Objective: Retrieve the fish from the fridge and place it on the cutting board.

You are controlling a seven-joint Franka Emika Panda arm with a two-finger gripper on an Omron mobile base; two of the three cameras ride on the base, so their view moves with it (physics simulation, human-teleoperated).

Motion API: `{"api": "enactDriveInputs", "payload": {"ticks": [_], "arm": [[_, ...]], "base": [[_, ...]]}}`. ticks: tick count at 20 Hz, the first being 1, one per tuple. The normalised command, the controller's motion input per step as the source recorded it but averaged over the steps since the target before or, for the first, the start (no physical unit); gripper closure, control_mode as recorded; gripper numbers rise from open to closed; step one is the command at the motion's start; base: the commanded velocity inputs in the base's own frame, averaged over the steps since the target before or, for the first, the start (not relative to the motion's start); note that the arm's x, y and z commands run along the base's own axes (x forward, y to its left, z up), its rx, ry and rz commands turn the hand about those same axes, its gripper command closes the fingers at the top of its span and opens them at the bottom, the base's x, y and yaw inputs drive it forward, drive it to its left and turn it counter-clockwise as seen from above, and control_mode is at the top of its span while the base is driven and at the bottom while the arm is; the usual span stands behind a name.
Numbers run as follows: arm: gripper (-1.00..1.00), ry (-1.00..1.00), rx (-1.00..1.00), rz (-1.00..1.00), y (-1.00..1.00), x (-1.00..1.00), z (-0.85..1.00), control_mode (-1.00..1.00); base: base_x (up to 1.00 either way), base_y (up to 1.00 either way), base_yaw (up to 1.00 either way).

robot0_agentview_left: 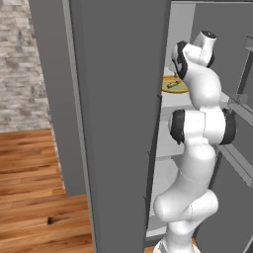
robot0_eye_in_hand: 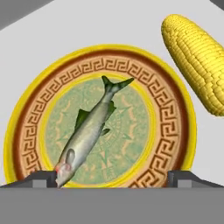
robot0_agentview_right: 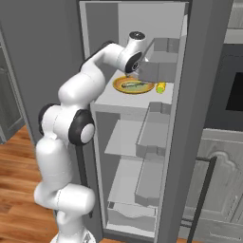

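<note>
The fish [robot0_eye_in_hand: 89,131] is slender and greenish-silver. It lies on a round yellow patterned plate [robot0_eye_in_hand: 33,131], head toward the hand and tail away. The plate [robot0_agentview_right: 118,87] with the fish [robot0_agentview_right: 134,85] rests on the upper shelf of the open fridge [robot0_agentview_right: 118,100]. My gripper [robot0_eye_in_hand: 113,179] hovers just above the plate's near edge. It is open, and its two dark fingertips [robot0_eye_in_hand: 43,177] stand wide apart on either side of the fish's head without touching it. The fish [robot0_agentview_left: 174,85] also shows past the arm in the left base view. The cutting board is out of view.
A yellow corn cob [robot0_eye_in_hand: 197,61] lies on the shelf just right of the plate, also seen as the corn [robot0_agentview_right: 161,87]. The fridge door's rail racks [robot0_agentview_right: 159,64] hang close to the hand on the right. Lower shelves [robot0_agentview_right: 124,137] sit below.
</note>
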Motion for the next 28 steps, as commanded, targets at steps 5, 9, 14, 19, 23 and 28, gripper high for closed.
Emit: {"api": "enactDriveInputs", "payload": {"ticks": [5,9,14,19,23,28], "arm": [[-1.0,0.11,0.0,0.02,-0.13,0.35,-0.01,-1.0],[-1.0,0.01,0.0,0.0,0.0,0.33,0.0,-1.0],[-1.0,0.01,0.0,0.0,0.0,0.13,-0.03,-1.0],[-1.0,0.11,0.0,0.0,0.04,0.03,-0.29,-1.0],[-1.0,0.11,0.0,0.0,0.14,0.05,-0.23,-1.0],[-1.0,0.01,0.0,0.0,0.13,0.12,-0.07,-1.0]], "base": [[0.0,0.0,0.0],[0.0,0.0,0.0],[0.0,0.0,0.0],[0.0,0.0,0.0],[0.0,0.0,0.0],[0.0,0.0,0.0]]}}
